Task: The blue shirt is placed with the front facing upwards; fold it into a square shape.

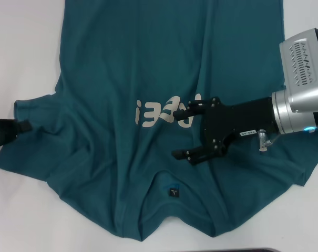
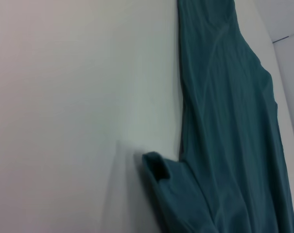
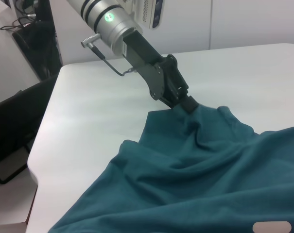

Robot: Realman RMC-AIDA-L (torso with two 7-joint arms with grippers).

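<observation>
The right gripper (image 1: pixel 190 129) is hovering over the chest of the large dark teal-blue cotton T-shirt (image 1: pixel 148 68), its black fingers (image 1: pixel 183 154) spread wide apart with nothing between them, one finger reaching across the end of the off-white chest lettering (image 1: pixel 161 112). Behind it, the black wrist block is joining the silver right arm (image 1: pixel 300 100) coming in from the shirt's right side.

The left gripper (image 3: pixel 188 104) is sitting at the hem of the shirt's left sleeve (image 1: pixel 27 113), its fingers pressed together and pinching that sleeve edge, as the right wrist view is showing; the cloth is rising in a small peak there.

The shirt is lying spread over the white desk (image 1: pixel 22 47), wrinkled, with its ribbed round collar (image 1: pixel 172 181) and small dark neck label (image 1: pixel 173 192) toward the robot and its body running away from it.
</observation>
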